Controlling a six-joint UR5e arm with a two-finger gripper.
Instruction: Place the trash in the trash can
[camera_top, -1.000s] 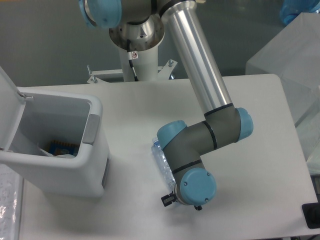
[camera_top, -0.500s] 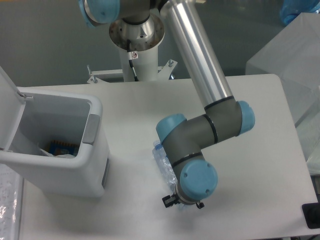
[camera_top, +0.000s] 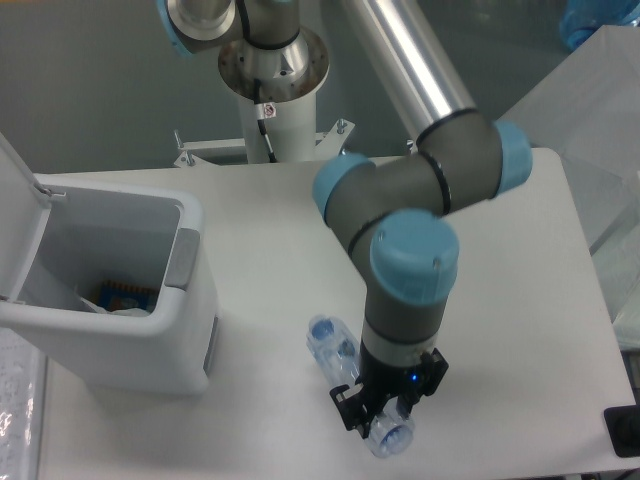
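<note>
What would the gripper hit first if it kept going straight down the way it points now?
The table. The gripper points down at it, fingers on either side of the lower end of the bottle it holds, so the bottle would touch down first.

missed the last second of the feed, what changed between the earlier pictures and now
The arm's wrist rose toward the camera and turned, so the claw now shows, set around the lower part of the plastic bottle. The bottle, earlier mostly hidden under the wrist, is now largely visible; it has left the table. The trash can, its open lid and its contents stayed put.
</note>
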